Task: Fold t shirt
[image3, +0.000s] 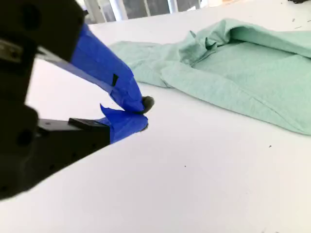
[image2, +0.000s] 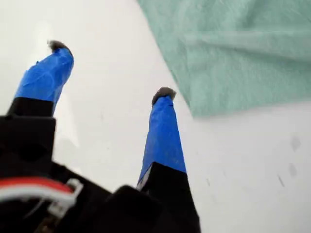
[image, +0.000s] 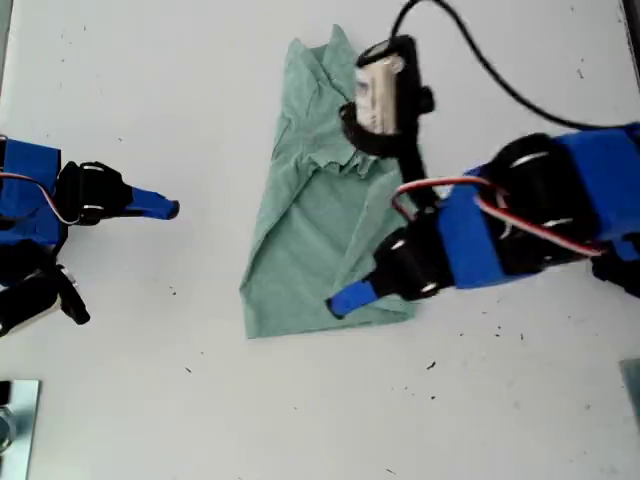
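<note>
The pale green t shirt (image: 305, 235) lies partly folded into a long strip in the middle of the white table, collar area bunched near its upper half. My first gripper (image: 345, 298) belongs to the arm at the exterior view's right. It hovers at the shirt's lower edge. It stands open (image2: 111, 69) over bare table with nothing between its fingers, just short of a corner of the t shirt (image2: 233, 53). My second gripper (image: 165, 208), at the exterior view's left, is shut (image3: 143, 111) on nothing, well apart from the t shirt (image3: 233, 63).
A black cable (image: 480, 60) runs from the wrist camera (image: 385, 85) above the shirt to the exterior view's right. A metal object (image: 15, 430) sits at the exterior view's lower left corner. Small dark specks dot the table (image: 430, 400).
</note>
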Controlling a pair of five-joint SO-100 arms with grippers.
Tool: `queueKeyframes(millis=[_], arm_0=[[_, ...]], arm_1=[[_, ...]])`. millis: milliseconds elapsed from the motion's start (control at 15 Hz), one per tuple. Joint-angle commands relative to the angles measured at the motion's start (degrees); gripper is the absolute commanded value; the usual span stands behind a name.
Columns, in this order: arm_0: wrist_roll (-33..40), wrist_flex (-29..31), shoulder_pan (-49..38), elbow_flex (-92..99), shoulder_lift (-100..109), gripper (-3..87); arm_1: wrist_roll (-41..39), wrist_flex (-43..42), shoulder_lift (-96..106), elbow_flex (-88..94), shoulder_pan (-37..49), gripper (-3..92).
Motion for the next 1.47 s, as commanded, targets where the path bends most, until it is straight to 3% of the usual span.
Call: queueKeyframes(millis=[0, 67, 200, 267, 400, 667, 733, 933, 1133, 1200, 1267, 1333, 1400], arm_0=[[0.8, -0.4, -0.4, 0.9, 0.6, -0.2], [0.8, -0.4, -0.4, 0.9, 0.7, -0.2], [0.8, -0.4, -0.2, 1.0, 0.8, -0.2], [0.6, -0.4, 0.1, 1.0, 0.9, -0.2], [0.4, -0.4, 0.1, 1.1, 1.0, -0.2], [-2.1, -0.2, 0.0, -3.3, -2.3, -0.2], [-4.0, -0.3, 2.2, -12.7, -13.2, -0.2], [-5.5, 8.6, 12.8, -48.7, -54.8, -0.2], [-6.9, 18.8, 20.9, -75.9, -79.8, -0.2], [-4.7, 18.5, 21.5, -80.0, -84.5, -0.2], [-4.2, 18.4, 21.5, -81.5, -86.2, 17.0], [-3.4, 18.5, 20.9, -82.3, -86.3, 27.1], [-1.7, 18.8, 20.4, -83.8, -86.4, 29.4]], arm_1=[[-3.4, -2.2, 22.4, 33.0, 7.6, 30.4], [-6.1, -10.9, 31.4, 53.3, 12.1, 29.6], [-8.0, -27.1, 49.3, 85.2, 21.3, 18.1], [-8.5, -27.2, 57.6, 92.8, 23.3, 8.3], [-5.7, -21.4, 72.7, 98.1, 24.8, 2.3], [-3.3, -17.1, 82.8, 100.9, 23.1, 2.3], [-3.2, -17.1, 82.7, 100.9, 23.1, 2.3], [-3.3, -17.1, 82.9, 101.0, 23.3, 2.3], [-3.7, -17.0, 83.3, 101.1, 23.5, 2.4], [-3.8, -16.7, 83.9, 101.2, 23.5, 2.4], [-3.8, -16.3, 84.7, 101.2, 23.5, 2.4], [-4.0, -16.1, 85.3, 101.3, 23.4, 2.4], [-4.0, -15.8, 85.9, 101.4, 23.3, 2.4]])
